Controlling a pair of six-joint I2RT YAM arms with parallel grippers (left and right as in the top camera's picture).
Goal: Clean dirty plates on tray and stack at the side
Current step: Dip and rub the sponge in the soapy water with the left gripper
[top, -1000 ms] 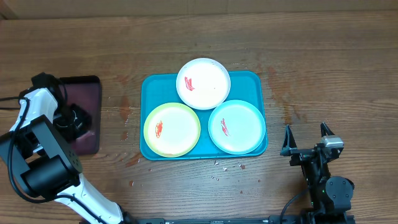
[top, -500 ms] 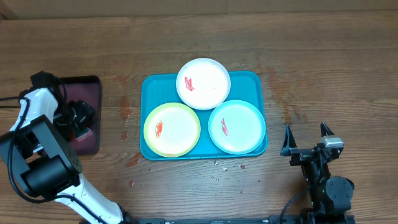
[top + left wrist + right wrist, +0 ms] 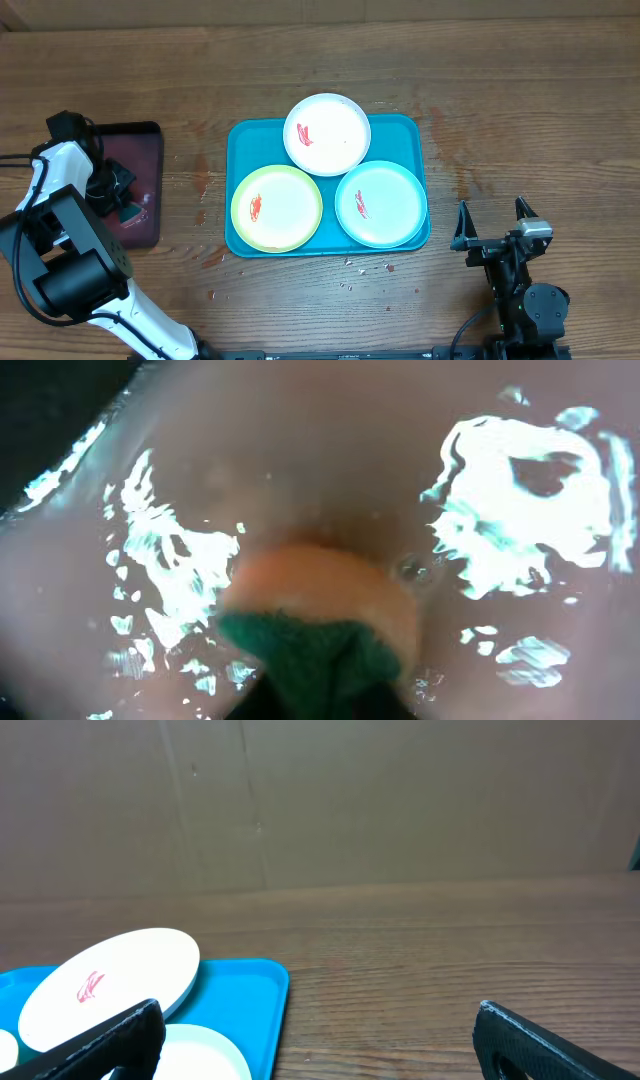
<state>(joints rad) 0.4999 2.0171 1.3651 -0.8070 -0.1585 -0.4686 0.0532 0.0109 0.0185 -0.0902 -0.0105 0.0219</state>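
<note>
Three plates lie on the turquoise tray (image 3: 412,130): a white one (image 3: 327,134) at the back, a yellow-green rimmed one (image 3: 277,207) front left and a teal rimmed one (image 3: 381,203) front right. Each carries a red smear. My left gripper (image 3: 116,192) is low over the maroon tray (image 3: 142,148) at the far left, shut on a green and orange sponge (image 3: 320,622) that presses on the wet tray floor. My right gripper (image 3: 490,210) is open and empty, right of the turquoise tray's front corner. In the right wrist view the white plate (image 3: 110,985) and tray (image 3: 255,990) lie to the left.
The maroon tray's floor (image 3: 330,450) is wet and glossy. Small crumbs (image 3: 350,265) lie on the wooden table in front of the turquoise tray. A cardboard wall (image 3: 320,800) stands behind the table.
My left gripper has shifted a little to the left over the maroon tray, and the green sponge now shows beneath it. The plates and the right arm have not moved.
</note>
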